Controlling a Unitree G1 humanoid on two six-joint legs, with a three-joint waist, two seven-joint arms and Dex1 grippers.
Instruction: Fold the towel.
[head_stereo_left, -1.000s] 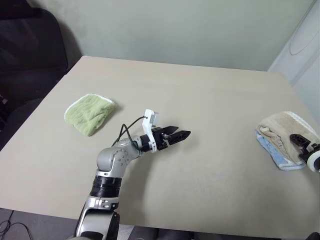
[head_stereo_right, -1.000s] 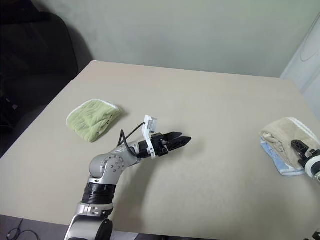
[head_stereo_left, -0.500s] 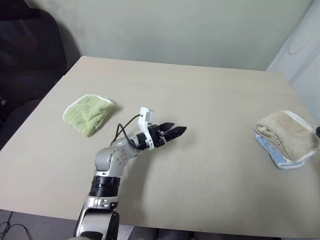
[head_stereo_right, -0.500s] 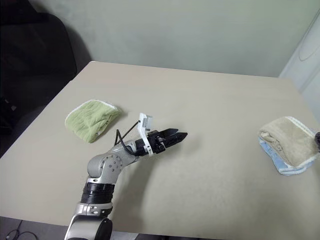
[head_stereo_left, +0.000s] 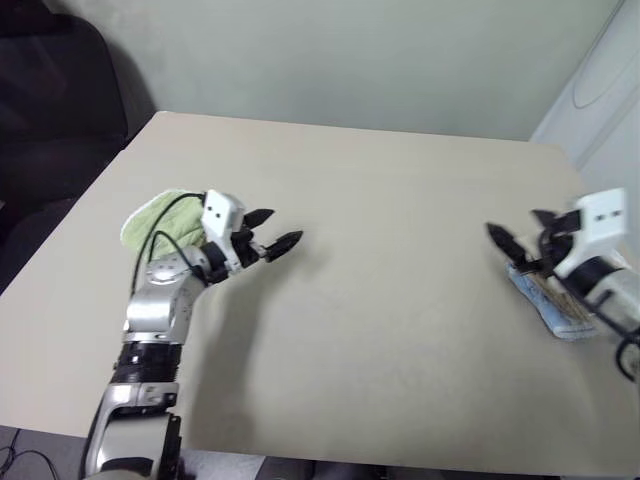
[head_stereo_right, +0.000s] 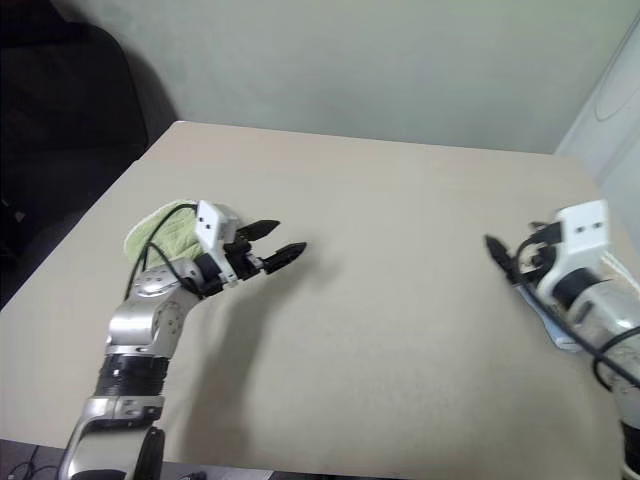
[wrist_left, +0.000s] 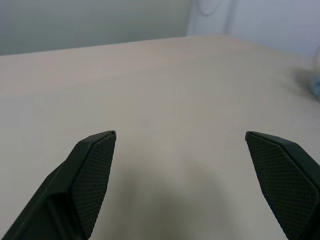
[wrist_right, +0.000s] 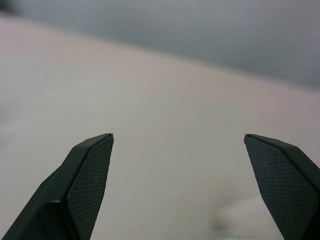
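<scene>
A plain beige tabletop (head_stereo_left: 380, 300) stands before a pale wall, a dark chair (head_stereo_left: 50, 90) off its far left corner. Both end effectors, left (head_stereo_left: 272, 230) and right (head_stereo_left: 515, 232), hang above it spread wide, holding nothing. The towel (head_stereo_left: 545, 290) lies at the tabletop's right edge, largely hidden behind the right end effector. A green towel (head_stereo_right: 160, 228) sits beside the left one.

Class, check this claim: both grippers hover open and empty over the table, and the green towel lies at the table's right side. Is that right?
Not quite. The green towel lies at the table's left side, behind the left gripper, as the right eye view shows. Both the left gripper and the right gripper are indeed open and empty.
</scene>
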